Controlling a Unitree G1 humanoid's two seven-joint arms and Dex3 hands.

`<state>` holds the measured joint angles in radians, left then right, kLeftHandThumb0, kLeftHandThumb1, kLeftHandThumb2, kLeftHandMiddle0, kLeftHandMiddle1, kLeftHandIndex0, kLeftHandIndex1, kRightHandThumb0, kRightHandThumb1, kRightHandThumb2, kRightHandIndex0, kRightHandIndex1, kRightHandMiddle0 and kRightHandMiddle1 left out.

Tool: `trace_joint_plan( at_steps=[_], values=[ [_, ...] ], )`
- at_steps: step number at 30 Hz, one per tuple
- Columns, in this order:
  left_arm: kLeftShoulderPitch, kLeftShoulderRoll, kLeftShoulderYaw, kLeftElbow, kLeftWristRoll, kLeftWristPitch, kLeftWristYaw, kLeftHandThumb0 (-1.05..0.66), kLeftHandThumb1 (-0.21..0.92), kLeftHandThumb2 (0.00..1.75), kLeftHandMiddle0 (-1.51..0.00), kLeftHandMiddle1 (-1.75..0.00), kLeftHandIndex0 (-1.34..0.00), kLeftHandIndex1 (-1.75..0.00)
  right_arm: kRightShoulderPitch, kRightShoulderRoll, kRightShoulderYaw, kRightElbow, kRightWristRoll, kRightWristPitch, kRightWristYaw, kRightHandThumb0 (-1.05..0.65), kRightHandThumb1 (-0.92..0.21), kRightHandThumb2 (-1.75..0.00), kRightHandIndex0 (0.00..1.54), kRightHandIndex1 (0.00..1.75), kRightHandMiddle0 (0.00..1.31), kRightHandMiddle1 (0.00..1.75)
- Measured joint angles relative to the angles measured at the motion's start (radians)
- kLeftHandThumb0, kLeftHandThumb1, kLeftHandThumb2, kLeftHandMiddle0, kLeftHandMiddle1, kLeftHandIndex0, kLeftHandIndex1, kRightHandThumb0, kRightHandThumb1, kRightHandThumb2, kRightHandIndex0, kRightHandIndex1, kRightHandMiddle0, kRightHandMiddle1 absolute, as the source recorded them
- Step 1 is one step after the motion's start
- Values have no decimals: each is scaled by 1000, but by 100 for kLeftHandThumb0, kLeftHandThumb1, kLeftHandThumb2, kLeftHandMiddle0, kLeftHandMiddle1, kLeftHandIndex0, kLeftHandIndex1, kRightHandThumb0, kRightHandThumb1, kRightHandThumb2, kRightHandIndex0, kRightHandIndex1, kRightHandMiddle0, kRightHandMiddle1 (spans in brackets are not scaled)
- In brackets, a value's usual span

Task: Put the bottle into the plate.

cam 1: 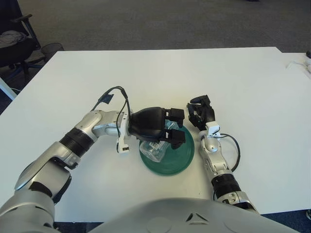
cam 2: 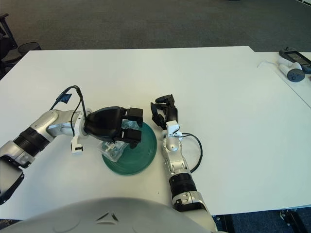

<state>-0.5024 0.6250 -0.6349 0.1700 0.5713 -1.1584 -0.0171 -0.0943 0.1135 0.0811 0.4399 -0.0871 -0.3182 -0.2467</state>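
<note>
A white tabletop (cam 1: pixel 252 97) carries a round green plate (cam 1: pixel 180 158) near its front edge. Over the plate's left half is the left hand (cam 1: pixel 167 128), a black three-fingered unit reaching in from the left, its fingers (cam 1: pixel 176 137) wrapped around a clear plastic bottle (cam 1: pixel 154 149). The bottle is tilted, its long axis running from under the hand's palm down toward the plate's front-left rim; the lower end sits just at that rim, over the plate's left part. Which end is the cap cannot be told, since the hand covers the upper part. Whether the bottle touches the plate cannot be told either.

The right hand (cam 1: pixel 200 112) shows just beside the plate's right edge, pointing away from the robot, its dark fingers curled inward and holding nothing.
</note>
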Motion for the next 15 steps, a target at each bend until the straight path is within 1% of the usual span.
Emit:
trace_joint_plan(
  at_steps=[5, 10, 11, 12, 13, 15],
  values=[
    [29, 25, -17, -47, -153, 83, -156, 0, 5, 163, -81, -175, -58, -174, -5, 0, -5, 23, 0, -31, 0, -35, -92, -51, 26, 119, 19, 175],
    [67, 30, -26, -86, -294, 157, -283, 0, 13, 154, -74, -174, -53, -175, -9, 0, -9, 37, 0, -47, 0, -35, -92, -51, 26, 120, 19, 175],
    [76, 29, -25, -93, -312, 168, -299, 0, 14, 153, -73, -174, -53, -175, -10, 0, -10, 38, 0, -47, 0, -35, -92, -51, 26, 120, 19, 175],
    [85, 27, -23, -97, -324, 176, -311, 0, 17, 148, -71, -174, -53, -169, -10, 0, -10, 39, 0, -47, 0, -35, -92, -51, 26, 120, 19, 175],
    [95, 19, -18, -96, -323, 174, -314, -1, 21, 142, -69, -175, -52, -166, -10, 0, -10, 38, 0, -47, 0, -35, -92, -51, 26, 121, 19, 175],
    [115, -2, -3, -84, -309, 161, -314, -1, 25, 137, -66, -175, -50, -163, -10, 0, -10, 35, 0, -42, 1, -35, -92, -51, 27, 121, 19, 175]
  ],
)
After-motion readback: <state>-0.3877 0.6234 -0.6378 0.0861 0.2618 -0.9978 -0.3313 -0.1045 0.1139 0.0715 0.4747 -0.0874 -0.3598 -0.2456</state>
